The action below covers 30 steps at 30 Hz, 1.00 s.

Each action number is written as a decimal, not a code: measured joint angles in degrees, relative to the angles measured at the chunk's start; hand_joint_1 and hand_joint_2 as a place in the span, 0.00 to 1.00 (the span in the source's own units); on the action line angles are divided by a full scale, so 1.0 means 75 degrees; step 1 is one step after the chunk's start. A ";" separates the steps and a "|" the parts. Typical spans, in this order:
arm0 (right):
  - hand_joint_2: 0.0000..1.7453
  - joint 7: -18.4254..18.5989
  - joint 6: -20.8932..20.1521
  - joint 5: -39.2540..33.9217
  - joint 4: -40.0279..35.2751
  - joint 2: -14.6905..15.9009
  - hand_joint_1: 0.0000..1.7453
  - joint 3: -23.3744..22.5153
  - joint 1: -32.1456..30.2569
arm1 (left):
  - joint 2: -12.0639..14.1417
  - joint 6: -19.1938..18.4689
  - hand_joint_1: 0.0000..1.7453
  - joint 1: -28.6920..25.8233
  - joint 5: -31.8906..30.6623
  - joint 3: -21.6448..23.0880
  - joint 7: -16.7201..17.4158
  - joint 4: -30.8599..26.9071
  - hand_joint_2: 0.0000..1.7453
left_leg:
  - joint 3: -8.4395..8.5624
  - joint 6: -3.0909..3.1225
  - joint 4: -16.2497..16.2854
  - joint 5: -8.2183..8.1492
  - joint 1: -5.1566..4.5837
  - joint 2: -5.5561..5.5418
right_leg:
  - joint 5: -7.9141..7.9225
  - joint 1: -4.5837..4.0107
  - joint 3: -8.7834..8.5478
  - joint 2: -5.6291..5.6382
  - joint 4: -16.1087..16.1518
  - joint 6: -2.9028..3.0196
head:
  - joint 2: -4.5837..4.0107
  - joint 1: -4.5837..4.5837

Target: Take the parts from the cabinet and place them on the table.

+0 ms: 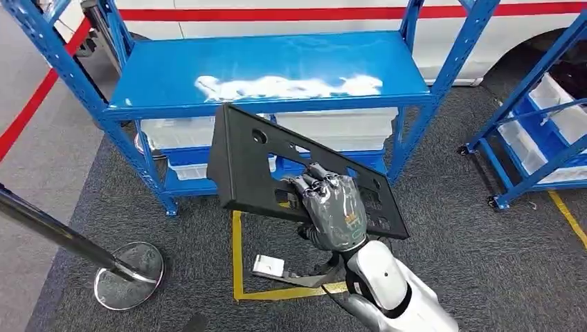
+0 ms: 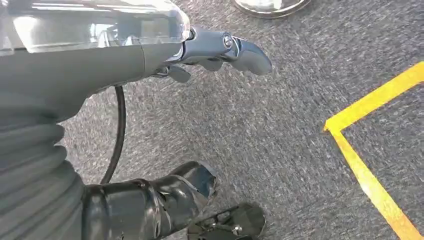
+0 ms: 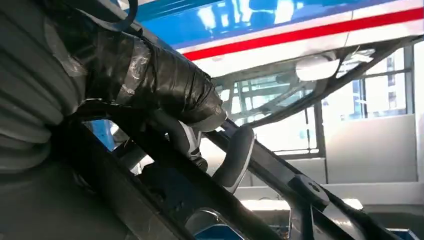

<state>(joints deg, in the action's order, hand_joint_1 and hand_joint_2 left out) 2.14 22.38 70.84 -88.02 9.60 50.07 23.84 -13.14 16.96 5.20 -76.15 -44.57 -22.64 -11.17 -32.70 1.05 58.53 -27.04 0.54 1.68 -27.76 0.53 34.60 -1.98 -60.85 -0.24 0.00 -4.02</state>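
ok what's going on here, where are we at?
The right hand grips a flat black panel with cut-outs, holding it tilted in the air in front of the blue rack. The rack's top shelf is bare; translucent bins sit on the shelf below. The left hand hangs low over the grey carpet, near the yellow floor tape, holding nothing. The panel has not been set down on anything yet.
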 joint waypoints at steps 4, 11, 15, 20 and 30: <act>1.00 0.0000 0.0058 0.0000 -0.0047 0.0029 1.00 -0.0079 -0.0069 | 0.0000 0.0000 0.00 0.0000 0.0015 0.0000 -0.0003 0.0000 1.00 | -0.0012 -0.0137 0.0010 0.0033 -0.0021 0.0089 | 0.0124 -0.0039 0.0057 0.0182 0.0050 0.0152 | -0.0003 0.0003; 1.00 0.0003 0.0239 0.0020 -0.0090 0.0047 1.00 -0.0178 -0.0291 | 0.0000 0.0009 0.00 -0.0037 0.0044 0.0000 -0.0006 0.0000 1.00 | -0.1036 -0.0271 0.2368 -0.1056 0.0021 -0.0147 | 0.0221 0.0005 0.0056 0.0381 0.0146 0.0321 | -0.0003 0.0012; 1.00 0.0009 0.0376 0.0061 -0.0160 0.0047 1.00 -0.0306 -0.0420 | 0.0012 0.0015 0.00 -0.0035 0.0047 0.0000 -0.0006 0.0000 1.00 | -0.0045 -0.0082 0.0148 0.0021 0.0012 -0.0492 | 0.0221 0.0018 0.0063 0.0551 0.0119 0.0311 | 0.0000 0.0006; 1.00 0.0015 0.0495 0.0079 -0.0245 0.0073 1.00 -0.0501 -0.0644 | 0.0020 0.0029 0.00 -0.0046 0.0064 -0.0003 -0.0023 0.0000 1.00 | 0.0052 0.0008 -0.0187 0.0081 0.0070 -0.0432 | 0.0321 -0.0033 0.0165 0.0732 0.0157 0.0060 | 0.0000 0.0012; 1.00 0.0009 0.0990 0.0125 -0.0454 0.0131 1.00 -0.1011 -0.1190 | 0.0012 0.0047 0.00 -0.0072 0.0067 -0.0006 -0.0038 0.0000 1.00 | 0.0085 -0.0012 -0.0085 0.0006 0.0061 -0.0022 | 0.0127 0.0086 0.0034 0.0040 0.0056 -0.0055 | 0.0000 -0.0026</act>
<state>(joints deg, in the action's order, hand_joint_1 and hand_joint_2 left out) 2.21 29.81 71.78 -91.43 10.58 42.49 14.92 -13.05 17.31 4.66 -75.65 -44.61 -22.93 -11.17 -32.06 0.95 57.89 -26.99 1.00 1.52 -26.80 1.17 34.85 -1.68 -60.43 -0.65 0.00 -4.22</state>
